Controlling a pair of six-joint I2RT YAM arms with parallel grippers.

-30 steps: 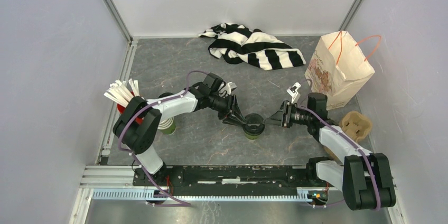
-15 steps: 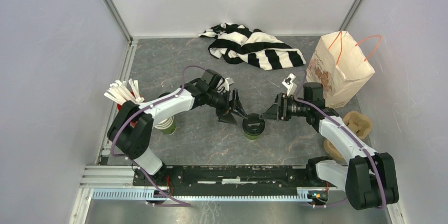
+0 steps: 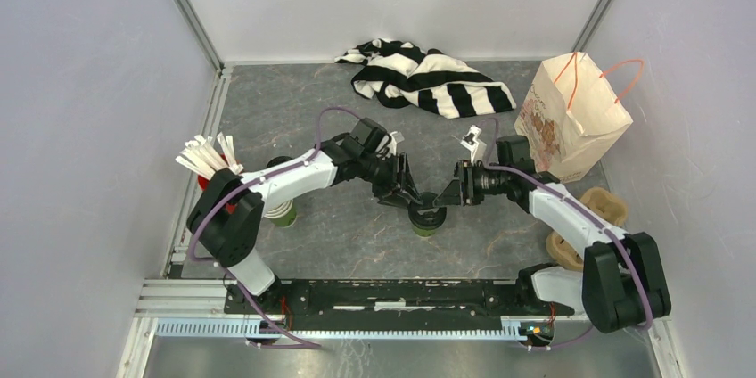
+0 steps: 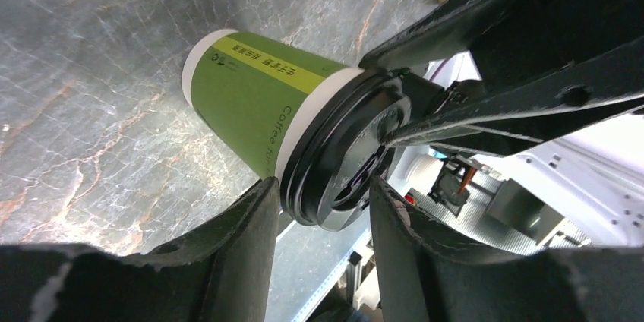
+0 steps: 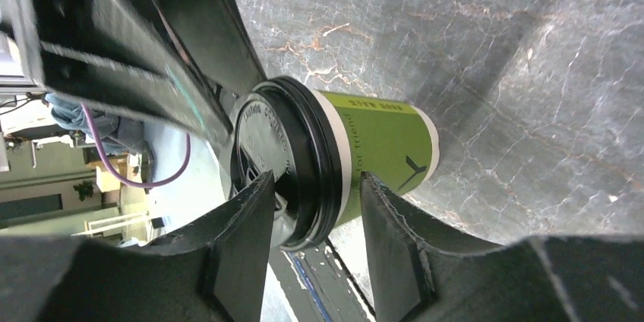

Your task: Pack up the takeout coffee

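Left gripper (image 4: 323, 185) and right gripper (image 5: 317, 179) both straddle the black-lidded green paper cup (image 4: 250, 102). Gripping it? Can't tell.

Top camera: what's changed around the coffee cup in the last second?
Both grippers stayed at the takeout coffee and shifted only slightly. The left gripper and right gripper now bracket its black lid from either side. Whether either one grips it can't be told. The cup itself stayed upright in the same spot, and the paper bag, striped cloth and cup stack haven't moved.
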